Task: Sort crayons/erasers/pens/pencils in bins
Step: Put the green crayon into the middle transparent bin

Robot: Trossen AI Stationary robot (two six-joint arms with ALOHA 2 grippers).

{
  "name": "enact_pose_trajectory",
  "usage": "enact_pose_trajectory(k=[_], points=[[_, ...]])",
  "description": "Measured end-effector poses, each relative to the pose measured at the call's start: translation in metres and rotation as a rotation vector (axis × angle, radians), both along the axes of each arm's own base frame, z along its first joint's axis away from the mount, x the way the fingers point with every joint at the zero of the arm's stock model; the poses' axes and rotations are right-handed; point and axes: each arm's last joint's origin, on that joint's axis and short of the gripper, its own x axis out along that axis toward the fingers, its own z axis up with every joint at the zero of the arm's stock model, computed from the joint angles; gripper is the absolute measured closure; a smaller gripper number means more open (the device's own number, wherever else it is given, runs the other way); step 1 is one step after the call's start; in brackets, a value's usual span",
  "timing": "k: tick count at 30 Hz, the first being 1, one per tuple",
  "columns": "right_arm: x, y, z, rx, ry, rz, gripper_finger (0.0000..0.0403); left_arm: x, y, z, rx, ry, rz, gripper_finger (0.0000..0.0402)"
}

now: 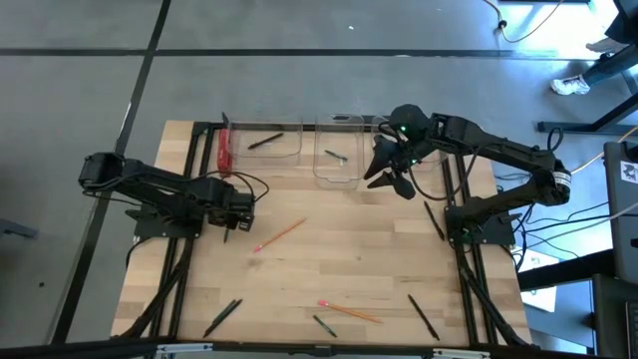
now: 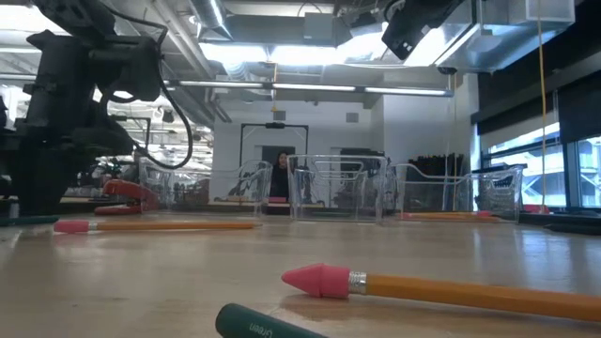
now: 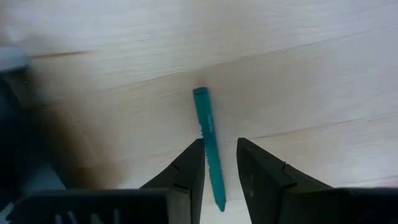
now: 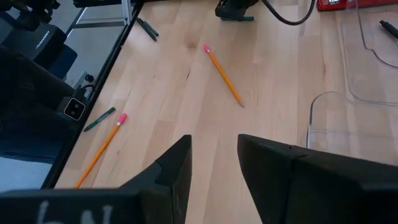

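**Left gripper straddling a crayon; right gripper idle above the bins**

Crayon (image 3: 208, 140): short teal-green stick, matte, round in section, lying flat on the pale wood table (image 1: 349, 259) in front of the left arm. In the left wrist view it runs lengthwise into the gap between the two dark fingers (image 3: 186, 171). Jaws are parted, one on each side of the stick; I cannot tell whether they touch it yet. Nothing is held.

Left gripper (image 1: 236, 221) sits low over the table's left-centre part. An orange pencil (image 1: 280, 235) with a pink tip lies just beside it, towards the middle.

Right gripper (image 1: 391, 176) hangs raised near the middle and right bins, fingers apart and empty in its wrist view.

Bins: three clear, thin-walled tubs with rounded corners in a row at the far edge. The left bin (image 1: 291, 132) holds a dark stick, the middle bin (image 1: 337, 121) a small dark piece. A thick red bar (image 1: 224, 151) lies beside the left bin.

Loose stock near the front edge: a second pencil (image 1: 349, 310), more dark sticks.

Risks, judged:
- The crayon lies along the fingers, not across them, so closing may catch only one end. It is round and smooth, and could roll or pivot out.
- Bin walls are light plastic, and a low carry could nudge one.
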Motion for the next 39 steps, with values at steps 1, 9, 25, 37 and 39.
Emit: enact_pose_trajectory(k=[1,9,25,37,39], points=[[0.0,0.0,0.0,0.0,0.0,0.0,0.0271,0.0,0.0,0.0,0.0,0.001,0.0,0.0316],[0.0,0.0,0.0,0.0,0.001,0.0,0.0271,0.0,0.001,0.0,0.021,0.003,0.003,0.0316],[-0.001,0.0,-0.001,0.003,0.009,0.0,0.0271,-0.008,0.0,-0.013,-0.006,0.008,0.01,0.0316],[-0.001,0.0,-0.001,0.003,0.009,0.0,0.0271,-0.008,0.0,-0.014,-0.01,0.001,0.008,0.0384],[-0.001,0.0,-0.001,0.003,0.009,-0.001,0.0271,-0.008,0.0,-0.014,-0.01,0.0,0.008,0.0394]])
